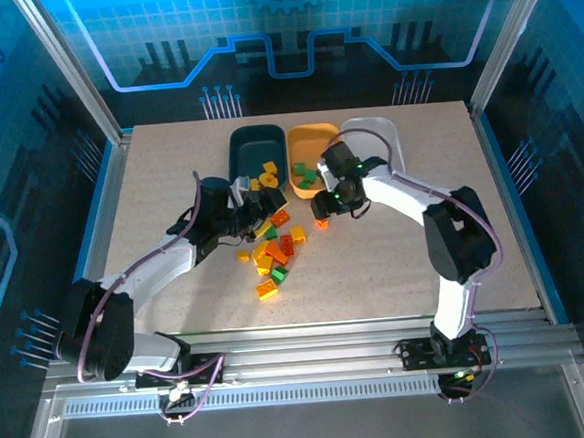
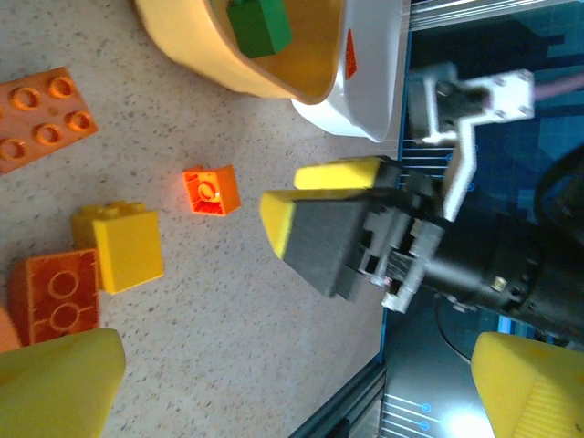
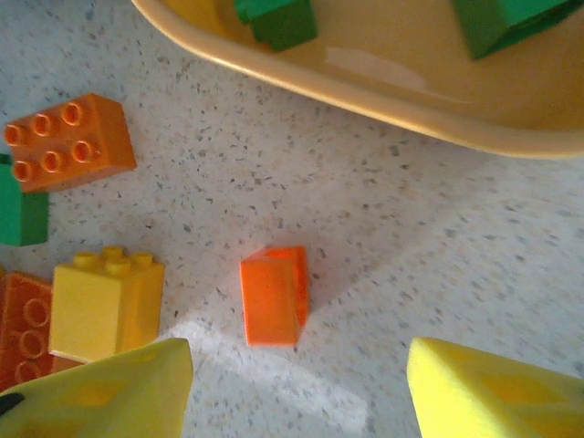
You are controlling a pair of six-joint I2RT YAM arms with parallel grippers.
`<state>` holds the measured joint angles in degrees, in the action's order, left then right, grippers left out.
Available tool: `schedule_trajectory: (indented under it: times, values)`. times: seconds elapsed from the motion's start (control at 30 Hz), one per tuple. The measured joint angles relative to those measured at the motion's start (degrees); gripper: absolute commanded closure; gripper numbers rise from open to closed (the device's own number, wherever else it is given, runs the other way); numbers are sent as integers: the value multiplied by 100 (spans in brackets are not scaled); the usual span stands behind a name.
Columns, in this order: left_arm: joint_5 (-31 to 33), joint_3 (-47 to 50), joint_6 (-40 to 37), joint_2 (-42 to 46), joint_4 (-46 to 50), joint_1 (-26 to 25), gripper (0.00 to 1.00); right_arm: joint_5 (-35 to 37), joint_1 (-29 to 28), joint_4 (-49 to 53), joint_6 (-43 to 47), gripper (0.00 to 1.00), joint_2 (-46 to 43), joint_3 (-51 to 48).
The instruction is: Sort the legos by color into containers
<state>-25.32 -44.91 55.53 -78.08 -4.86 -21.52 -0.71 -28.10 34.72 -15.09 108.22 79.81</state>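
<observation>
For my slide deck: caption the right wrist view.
Open right pincer hovers over a small orange brick near the orange-yellow tray.

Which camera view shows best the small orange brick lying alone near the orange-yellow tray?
The right wrist view: the orange brick lies large and unblocked, just below the orange-yellow tray. The left wrist view shows it smaller, its stud visible. The top view gives a tiny orange spot.

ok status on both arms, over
left gripper open, empty. right gripper open above small orange brick, loose on table near orange-yellow tray. yellow brick close beside, not touching.
</observation>
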Motion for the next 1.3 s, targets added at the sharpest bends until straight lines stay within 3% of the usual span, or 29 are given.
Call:
schedule_trajectory:
  times: [0.1, 0.23, 0.43, 0.6, 0.83, 0.93, 1.03, 1.17, 1.3]
  values:
    - [22, 127, -28, 177, 125, 13, 1, 17, -92, 31, 76, 42, 396, 190]
    - [44, 299, -44, 352, 223, 105, 1, 92, -205, 39, 114, 56, 728, 358]
    - [44, 350, -61, 437, 339, 216, 1, 422, -380, 79, 68, 73, 852, 424]
    - [44, 350, -109, 468, 376, 262, 1, 678, -437, 79, 57, 77, 737, 345]
    - [42, 350, -153, 468, 417, 271, 1, 898, -328, 177, 59, 76, -214, 188]
    - [42, 341, -151, 417, 396, 149, 2, 1001, 39, 321, 61, 76, -369, 586]
    - [42, 168, -151, 33, 321, -280, 4, 1036, 734, 343, 31, 75, -208, 1134]
    - [61, -39, -151, -437, 197, -916, 4, 914, 1762, 407, -140, 75, 457, 1923]
    - [74, -149, -153, -518, 166, -999, 3, 750, 2295, 669, -225, 73, 1283, 2533]
